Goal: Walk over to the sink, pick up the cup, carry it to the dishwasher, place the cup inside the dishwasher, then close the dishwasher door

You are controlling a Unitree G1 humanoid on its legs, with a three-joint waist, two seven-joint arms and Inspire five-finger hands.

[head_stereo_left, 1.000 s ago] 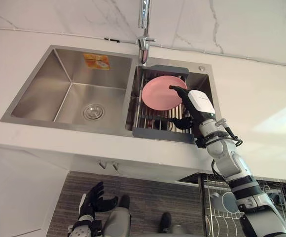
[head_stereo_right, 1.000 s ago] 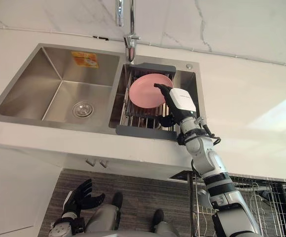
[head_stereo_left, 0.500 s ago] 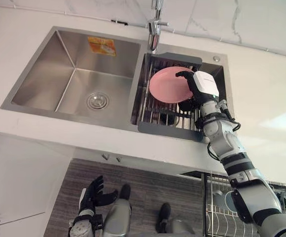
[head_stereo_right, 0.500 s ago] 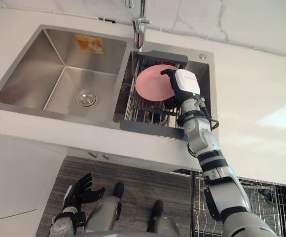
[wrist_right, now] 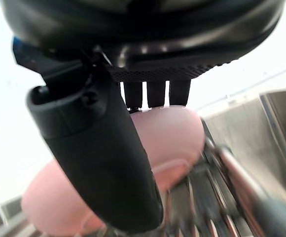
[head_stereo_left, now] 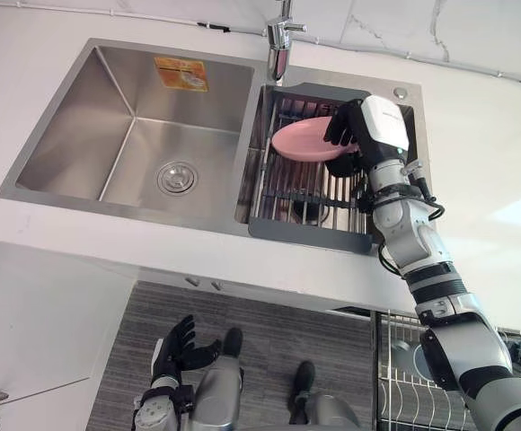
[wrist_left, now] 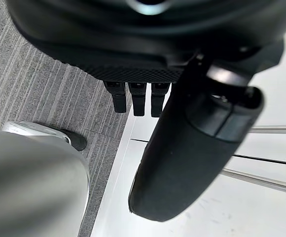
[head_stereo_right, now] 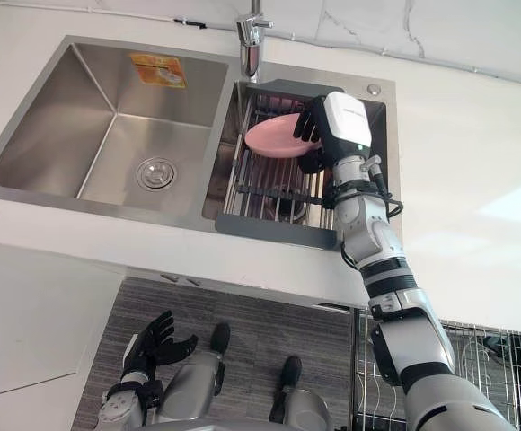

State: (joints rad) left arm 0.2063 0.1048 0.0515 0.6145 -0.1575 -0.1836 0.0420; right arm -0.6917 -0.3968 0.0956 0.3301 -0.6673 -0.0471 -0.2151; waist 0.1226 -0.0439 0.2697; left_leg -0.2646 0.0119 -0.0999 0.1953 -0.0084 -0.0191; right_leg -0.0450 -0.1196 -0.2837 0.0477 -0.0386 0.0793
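Pink and shallow, the thing being handled is a plate [head_stereo_left: 298,144], not a cup; no cup can be made out in the sink [head_stereo_left: 81,117]. The plate sits over the grey-rimmed drying rack [head_stereo_left: 310,232] that fills the sink's right basin, just below the tap [head_stereo_left: 278,40]. It is tilted close to flat, with its right edge in the right hand [head_stereo_left: 373,135]. That hand is closed on it. In the right wrist view the fingers [wrist_right: 155,94] hook over one edge and the thumb lies across the plate's underside, so the rim is pinched between them. Whether the low edge touches the rack's bars I cannot tell.

The plate looks light, stiff and smooth, probably plastic or glazed ware, so it should carry easily but could slide out of a pinch. If it is ceramic, a knock against the steel basin or the white worktop [head_stereo_left: 476,153] would chip it. A hold at one edge lets the free side droop and twist. It would be safer with the thumb well in from the rim and the fingers spread under the back, and with the plate kept near level or fully on edge.

The left hand [head_stereo_left: 175,346] hangs low over the grey floor [head_stereo_left: 269,323] with its fingers straight and loose, holding nothing. A wire basket [head_stereo_left: 395,404] shows low on the right, likely part of the dishwasher.
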